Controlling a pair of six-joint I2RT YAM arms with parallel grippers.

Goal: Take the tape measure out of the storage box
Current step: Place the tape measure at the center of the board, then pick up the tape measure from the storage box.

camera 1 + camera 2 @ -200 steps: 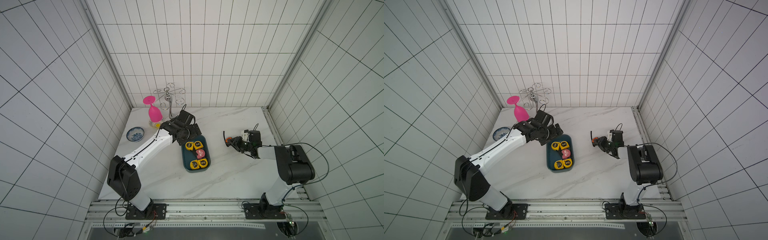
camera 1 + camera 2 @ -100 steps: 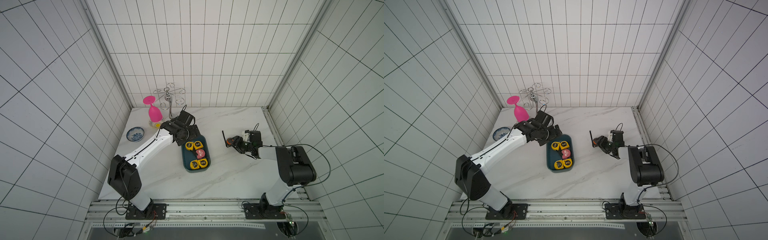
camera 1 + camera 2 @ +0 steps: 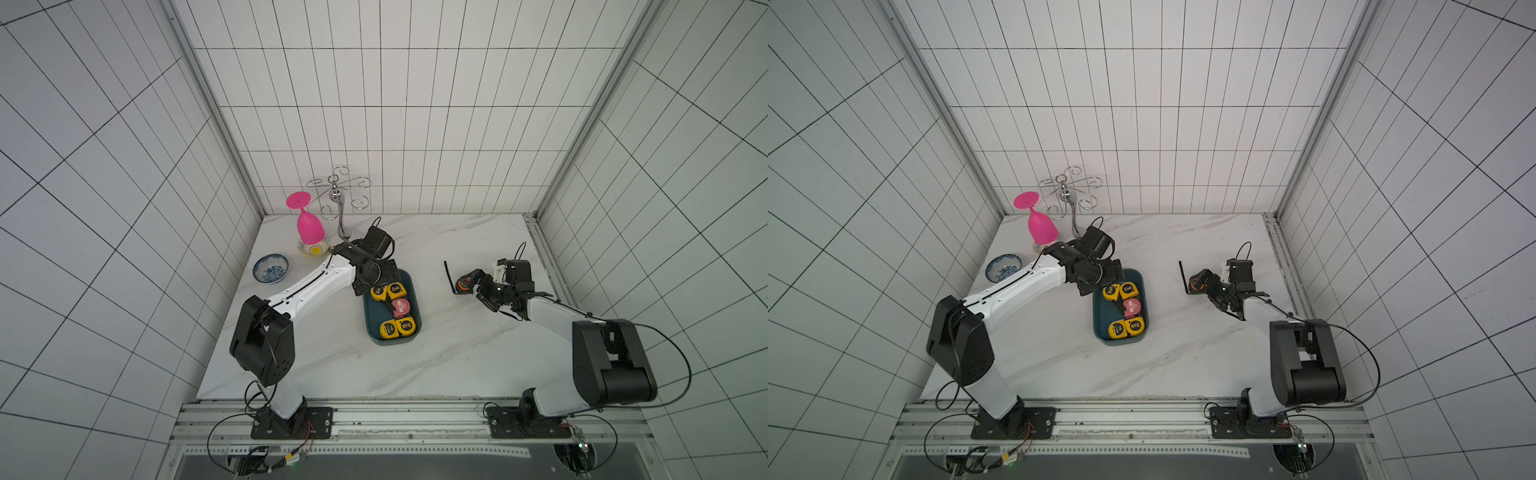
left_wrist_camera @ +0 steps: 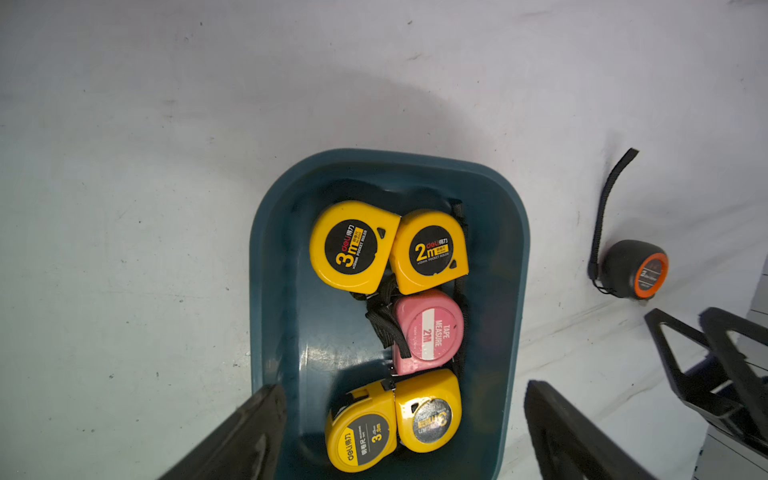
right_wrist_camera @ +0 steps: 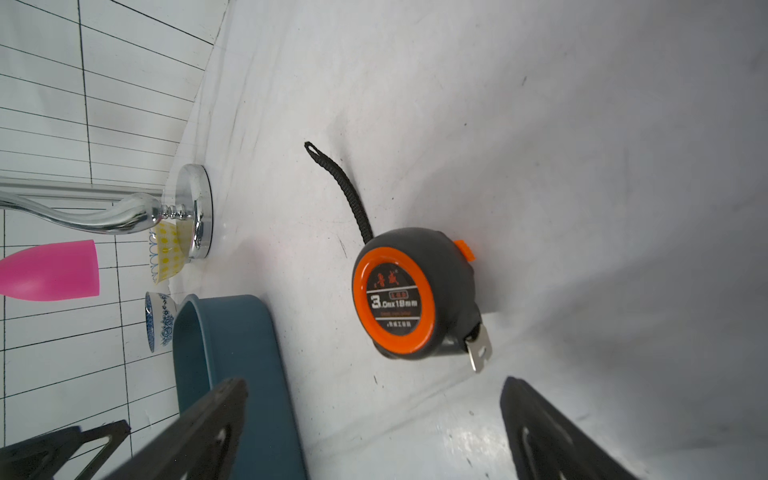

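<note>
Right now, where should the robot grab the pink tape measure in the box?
Probably from straight above, since the pink tape measure lies flat, label up. Pinch its two rounded sides that face the storage box walls: yellow tape measures crowd its other two ends. Mind the black straps bunched on one side.

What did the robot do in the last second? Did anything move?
The right gripper opened and let go of the black-and-orange tape measure, which now stands on the marble table just ahead of its jaws. The left gripper still hovers open over the storage box; the four yellow tape measures and the pink tape measure inside have not moved.
</note>
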